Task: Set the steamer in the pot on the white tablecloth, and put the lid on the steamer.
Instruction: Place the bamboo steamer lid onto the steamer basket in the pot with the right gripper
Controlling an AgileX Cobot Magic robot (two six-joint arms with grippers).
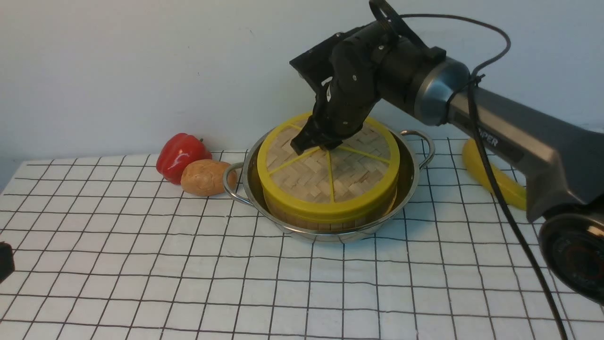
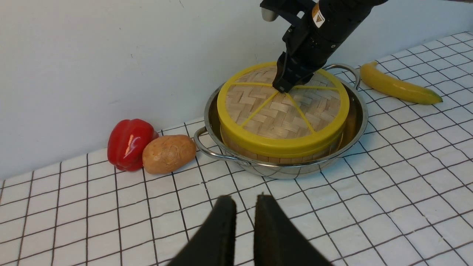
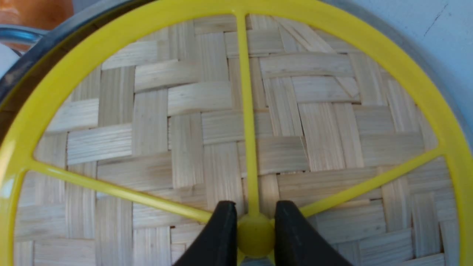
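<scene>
The steel pot (image 1: pixel 406 186) stands on the white tablecloth (image 1: pixel 188 283) with the steamer (image 1: pixel 325 223) inside it; only the steamer's bamboo side wall shows. The woven lid (image 1: pixel 330 177) lies flat on top of the steamer and hides what is in it. My right gripper (image 1: pixel 315 141) reaches down onto the lid's centre. In the right wrist view it (image 3: pixel 255 207) is shut on the lid's yellow knob (image 3: pixel 255 234). My left gripper (image 2: pixel 244 199) hangs over bare cloth well in front of the pot (image 2: pixel 356 122), its fingers nearly together with nothing between them.
A red pepper (image 1: pixel 180 156) and a potato (image 1: pixel 205 177) lie just left of the pot's handle. A banana (image 1: pixel 495 179) lies to the pot's right, partly behind my right arm. A white wall stands close behind the pot.
</scene>
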